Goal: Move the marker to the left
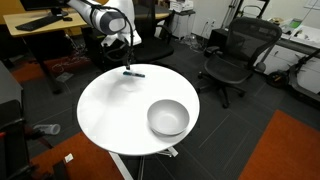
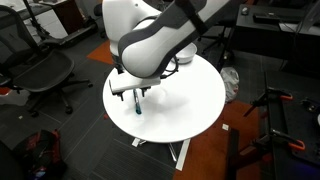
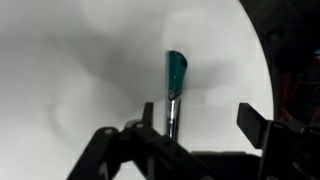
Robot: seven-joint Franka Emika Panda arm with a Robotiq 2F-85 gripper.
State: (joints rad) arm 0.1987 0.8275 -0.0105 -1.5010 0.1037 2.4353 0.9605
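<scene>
The marker point(image 3: 175, 85) lies flat on the round white table point(image 3: 70, 70). It has a teal end pointing away and a dark, silvery body. In the wrist view my gripper point(image 3: 200, 118) is open, and the marker lies between the fingers, close to the left-hand one. In an exterior view the marker point(image 1: 134, 73) lies near the table's far edge, with my gripper point(image 1: 127, 55) just over it. In an exterior view the marker point(image 2: 137, 104) sticks out below my gripper point(image 2: 130, 90), near the table's edge. The arm hides much of the table there.
A white bowl point(image 1: 168, 118) stands on the near right part of the table point(image 1: 110, 110). Black office chairs point(image 1: 235, 55) and desks stand around the table. A chair point(image 2: 45, 75) also stands beside the table point(image 2: 190, 95).
</scene>
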